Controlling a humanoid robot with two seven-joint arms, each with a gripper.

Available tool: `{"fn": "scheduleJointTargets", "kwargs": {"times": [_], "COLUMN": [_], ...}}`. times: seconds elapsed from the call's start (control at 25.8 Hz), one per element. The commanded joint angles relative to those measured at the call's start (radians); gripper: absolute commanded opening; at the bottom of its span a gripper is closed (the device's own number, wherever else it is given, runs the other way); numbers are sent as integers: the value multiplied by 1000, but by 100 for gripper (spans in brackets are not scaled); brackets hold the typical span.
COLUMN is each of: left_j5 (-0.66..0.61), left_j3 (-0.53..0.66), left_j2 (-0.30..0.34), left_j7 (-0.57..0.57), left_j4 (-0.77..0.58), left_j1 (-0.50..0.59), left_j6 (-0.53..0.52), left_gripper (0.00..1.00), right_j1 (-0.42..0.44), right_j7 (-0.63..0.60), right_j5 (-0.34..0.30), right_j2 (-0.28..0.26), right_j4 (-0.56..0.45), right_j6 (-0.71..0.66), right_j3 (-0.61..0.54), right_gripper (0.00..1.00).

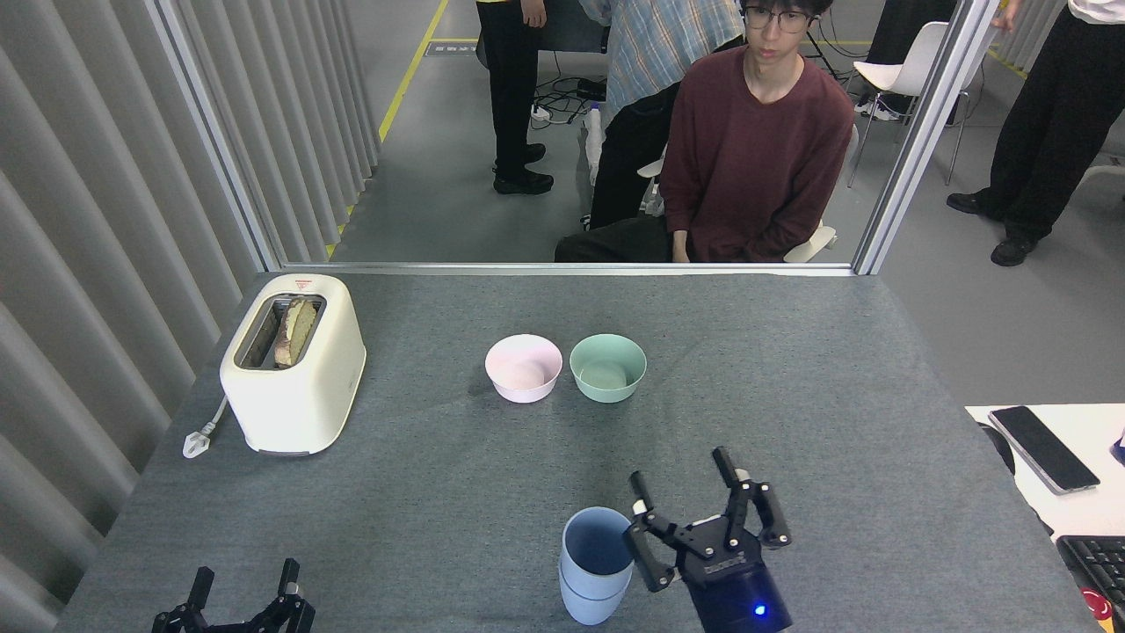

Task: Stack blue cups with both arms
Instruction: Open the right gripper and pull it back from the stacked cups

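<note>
A: Where are the blue cups [596, 563]?

B: At the near edge of the grey table [439, 492], a little right of centre. One sits inside the other: the upper rim is open to view, and a second rim line shows partway down the outer wall. They stand upright as one stack.

A: So the stacking is done?

B: I'd judge so. The inner cup looks well seated, with nothing tilted. What remains, as far as I can tell, is only for the arms to get clear.

A: And the right end effector [687, 492]?

B: Just to the right of the stack, fingers spread wide and pointing away toward the far side. It grips nothing. One finger is very close to the upper rim, though I can't tell whether it touches.

A: The left one?

B: The left end effector [242, 587] is low at the near left corner, well apart from the cups. Its two fingers stand apart with nothing between them.

A: Anything else on the table?

B: A pink bowl [523, 367] and a mint green bowl [607, 367] side by side toward the middle, and a cream toaster [293, 362] with bread in it at the left. None of them is near the stack. A person in a dark red top [751, 158] sits beyond the far edge.
</note>
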Motion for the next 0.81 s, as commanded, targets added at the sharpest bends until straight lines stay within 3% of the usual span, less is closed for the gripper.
{"fn": "scheduleJointTargets", "kwargs": {"times": [0.0, 0.12, 0.27, 0.39, 0.78], "left_j5": [-3, -5, -6, -6, -23], "left_j3": [-3, -4, -6, -6, -32], "left_j2": [-3, -3, -2, 1, -3], "left_j7": [2, 2, 2, 2, 2], "left_j4": [0, 10, 2, -16, -32], "left_j1": [1, -1, -1, 19, 53], "left_j6": [-2, -5, -6, -28, -51], "left_gripper": [100, 100, 100, 100, 100], "right_j1": [4, 160, 257, 286, 380], "right_j7": [-7, -15, -21, -28, -55], "right_j5": [-13, -7, -12, -12, -15], "right_j2": [-3, -38, -54, -28, -71], "right_j4": [41, 22, 18, 10, -24], "right_j6": [42, 36, 34, 39, 32], "right_j3": [-131, -163, -209, -266, -308], "right_gripper": [100, 100, 100, 100, 100]}}
